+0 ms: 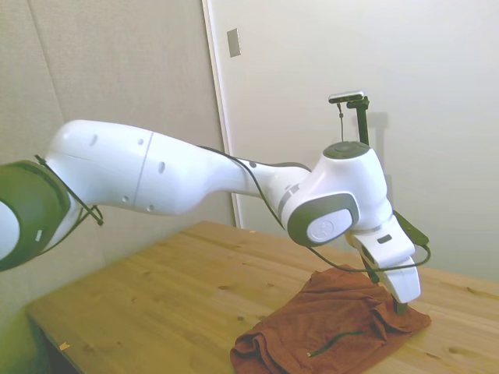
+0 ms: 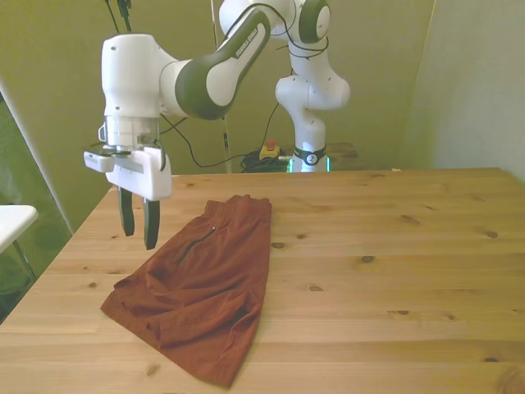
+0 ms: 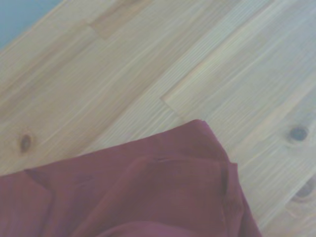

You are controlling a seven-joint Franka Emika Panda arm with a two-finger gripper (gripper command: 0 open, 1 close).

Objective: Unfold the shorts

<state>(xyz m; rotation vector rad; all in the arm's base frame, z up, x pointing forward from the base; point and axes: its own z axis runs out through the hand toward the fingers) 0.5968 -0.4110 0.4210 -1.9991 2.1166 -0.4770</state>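
Observation:
The rust-brown shorts (image 2: 205, 287) lie folded and crumpled on the wooden table (image 2: 394, 246), toward the front view's left, with a dark pocket zip on top. In the side view the shorts (image 1: 327, 323) lie near the table's front right. My gripper (image 2: 138, 234) hangs open and points down, about a hand's width above the table at the shorts' edge on the front view's left, with nothing between its fingers. In the side view the gripper (image 1: 399, 304) sits at the far corner of the fabric. The wrist view shows a folded corner of the shorts (image 3: 148, 197) on bare wood.
The table's edge on the front view's left (image 2: 70, 246) runs close beside the gripper. A white surface (image 2: 10, 220) stands just beyond it. Bare wood (image 2: 410, 279) stretches to the front view's right of the shorts.

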